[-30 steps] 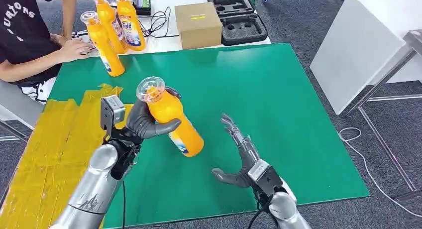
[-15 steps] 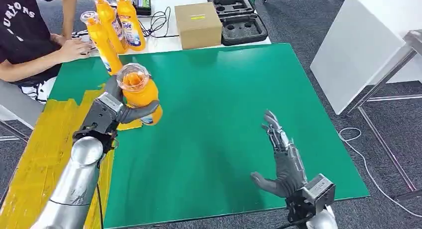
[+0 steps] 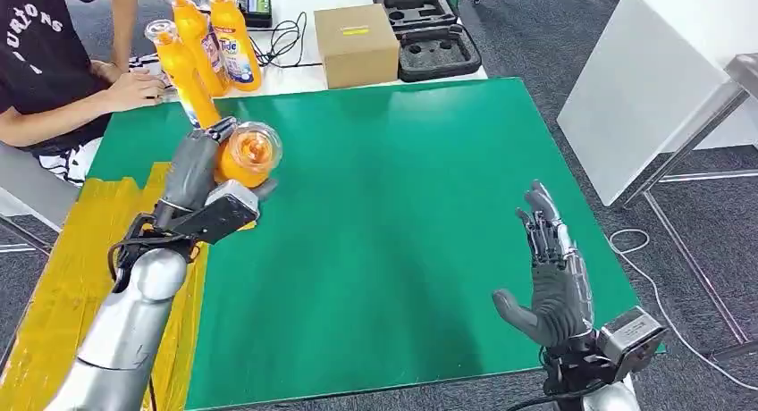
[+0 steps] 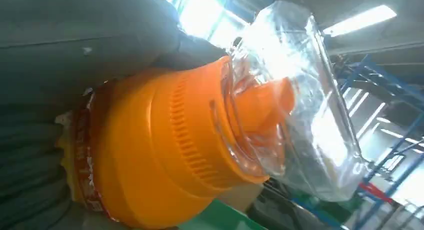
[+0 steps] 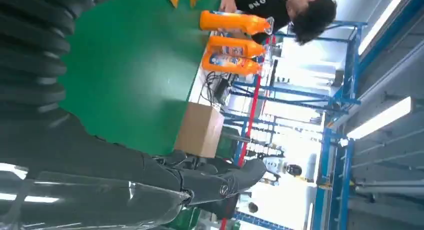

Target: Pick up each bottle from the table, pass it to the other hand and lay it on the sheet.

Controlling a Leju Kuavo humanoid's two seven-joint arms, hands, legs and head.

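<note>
Laying step in hand: left hand gripping orange bottle at yellow sheet edge. Right hand spread wide, holding nothing. Next, probably lowering and releasing onto sheet.

My head camera looks forward and down over the green tabletop. My left wrist camera sits very close behind its held bottle. My right wrist view, turned sideways, shares that tabletop.

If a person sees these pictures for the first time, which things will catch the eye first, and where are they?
First, the orange bottle with its clear cap, held by the left robot hand above the green mat, beside the yellow sheet. Next, the right robot hand, open with fingers spread, near the mat's front right edge. Behind, three more orange bottles stand next to a seated person.
</note>
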